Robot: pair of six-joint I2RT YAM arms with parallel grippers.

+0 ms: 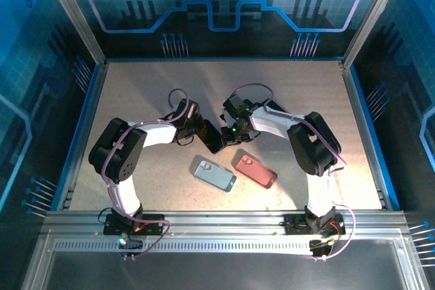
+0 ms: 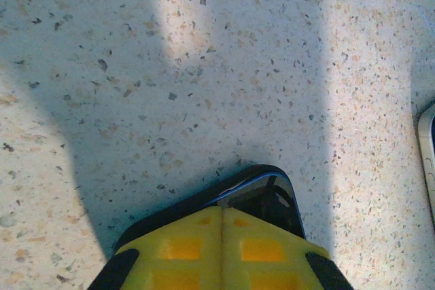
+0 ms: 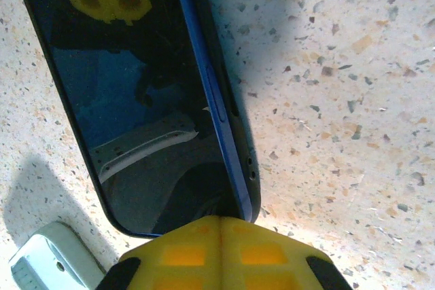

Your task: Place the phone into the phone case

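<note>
While both are clenched, the left claw (image 2: 222, 223) and right claw (image 3: 221, 222) touch opposite ends of the phone (image 3: 136, 100).

The speckled table (image 1: 136, 86) carries a dark phone (image 1: 213, 138), a pale blue case (image 1: 215, 175) and a red case (image 1: 255, 171), lying apart.

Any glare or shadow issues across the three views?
Right wrist: the glossy phone mirrors the yellow fingers and a pale strip. Left wrist: broad soft shadows cross the table, with one bright band between them. Top external: blue-tinted walls, a bright patch beside the right arm at its elbow.
</note>
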